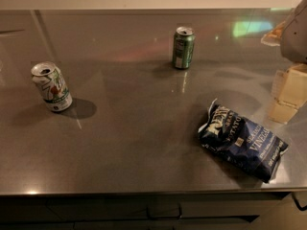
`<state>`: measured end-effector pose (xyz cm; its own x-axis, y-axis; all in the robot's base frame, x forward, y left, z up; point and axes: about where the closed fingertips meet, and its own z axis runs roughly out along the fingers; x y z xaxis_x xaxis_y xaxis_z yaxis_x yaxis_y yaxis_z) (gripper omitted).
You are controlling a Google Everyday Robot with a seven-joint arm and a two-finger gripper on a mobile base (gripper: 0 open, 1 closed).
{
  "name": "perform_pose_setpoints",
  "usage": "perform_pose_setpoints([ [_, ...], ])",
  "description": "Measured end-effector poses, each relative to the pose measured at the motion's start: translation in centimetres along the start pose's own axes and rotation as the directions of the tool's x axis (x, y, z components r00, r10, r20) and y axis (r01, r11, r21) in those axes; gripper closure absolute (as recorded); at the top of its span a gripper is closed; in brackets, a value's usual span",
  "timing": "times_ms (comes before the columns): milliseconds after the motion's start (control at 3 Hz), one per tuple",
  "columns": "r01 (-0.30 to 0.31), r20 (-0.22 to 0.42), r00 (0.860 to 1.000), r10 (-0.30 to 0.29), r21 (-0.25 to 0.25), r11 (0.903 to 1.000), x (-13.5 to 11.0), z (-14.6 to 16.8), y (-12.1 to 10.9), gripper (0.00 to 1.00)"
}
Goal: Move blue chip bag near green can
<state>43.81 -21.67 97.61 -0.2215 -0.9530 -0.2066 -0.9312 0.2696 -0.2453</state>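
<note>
The blue chip bag lies flat on the grey counter at the front right, crinkled, with white lettering. The green can stands upright at the back centre, well apart from the bag. My gripper is at the right edge of the view, above the counter, just right of and behind the bag and not touching it. It holds nothing that I can see. The grey arm reaches in from the top right corner.
A white can with green and red markings stands upright at the left of the counter. The counter's front edge runs along the bottom of the view, with dark drawers below. A pale wall lies behind.
</note>
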Motion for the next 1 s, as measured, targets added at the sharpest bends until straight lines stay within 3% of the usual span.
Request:
perform_pose_setpoints([
  [333, 0.000, 0.000, 1.000, 0.000, 0.000, 1.0000, 0.0, 0.0, 0.0, 0.00],
  [1000, -0.083, 0.023, 0.996, 0.085, -0.064, 0.9945, 1.7, 0.2, 1.3, 0.00],
])
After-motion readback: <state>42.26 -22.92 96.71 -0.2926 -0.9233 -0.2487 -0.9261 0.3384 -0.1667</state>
